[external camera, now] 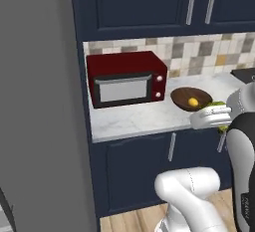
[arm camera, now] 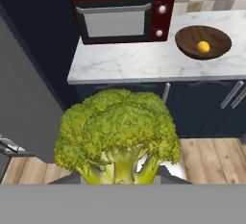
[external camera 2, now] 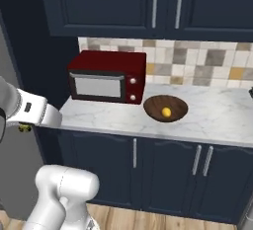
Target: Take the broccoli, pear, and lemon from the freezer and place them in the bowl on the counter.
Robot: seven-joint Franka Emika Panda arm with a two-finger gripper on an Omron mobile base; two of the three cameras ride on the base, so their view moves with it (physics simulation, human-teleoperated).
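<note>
- In the hand view we see the broccoli point(arm camera: 116, 134) large and close, with the hand point(arm camera: 117, 172) pinching its pale stem from both sides; the fingertips are mostly hidden behind the floret.
- In the left base view we make out only a sliver of green at the arm's end, near 3 o'clock, just in front of the surface point(external camera: 134, 119) edge.
- In the hand view the broccoli's long axis runs stem to crown, stem at 6 o'clock, crown toward 12.
- The bowl point(external camera 2: 165, 108) sits on the surface at about 3 o'clock from the red microwave point(external camera 2: 109, 77), just beside it.
- The lemon point(external camera 2: 166, 111) lies inside the bowl, near its middle; we count nothing else in it.
- In the hand view wooden floor point(arm camera: 211, 160) lies below the broccoli.
</note>
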